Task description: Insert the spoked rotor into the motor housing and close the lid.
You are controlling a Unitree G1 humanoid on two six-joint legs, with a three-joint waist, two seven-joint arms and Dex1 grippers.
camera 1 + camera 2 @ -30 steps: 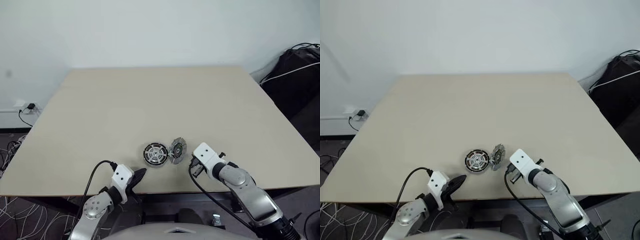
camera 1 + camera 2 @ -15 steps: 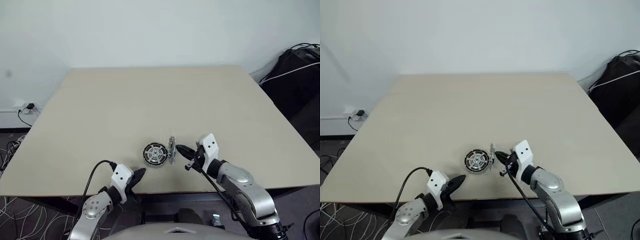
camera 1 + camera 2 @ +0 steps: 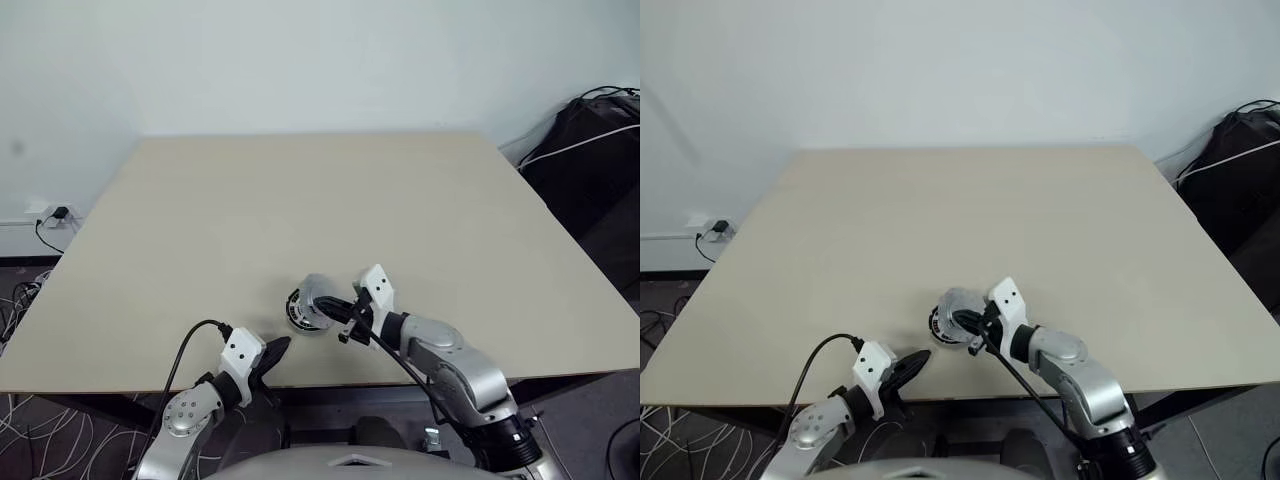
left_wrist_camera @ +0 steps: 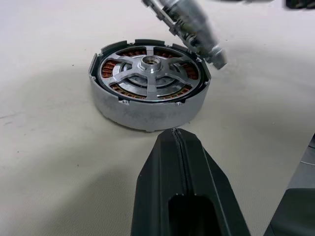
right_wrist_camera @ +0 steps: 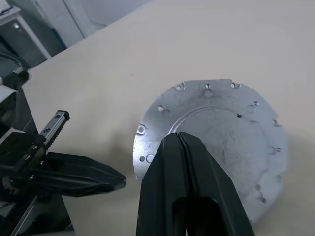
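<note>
While right fingers [image 3: 974, 333] push lid [image 5: 216, 147] tilted over motor housing [image 4: 147, 86], left fingers [image 4: 178, 162] together nearby.

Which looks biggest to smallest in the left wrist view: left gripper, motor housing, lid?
1. left gripper, though it sits nearest the camera, so that is apparent size only.
2. motor housing.
3. lid, partly cut off.

Both end effectors, left [image 3: 277, 349] and right [image 3: 330, 309], are closed.
</note>
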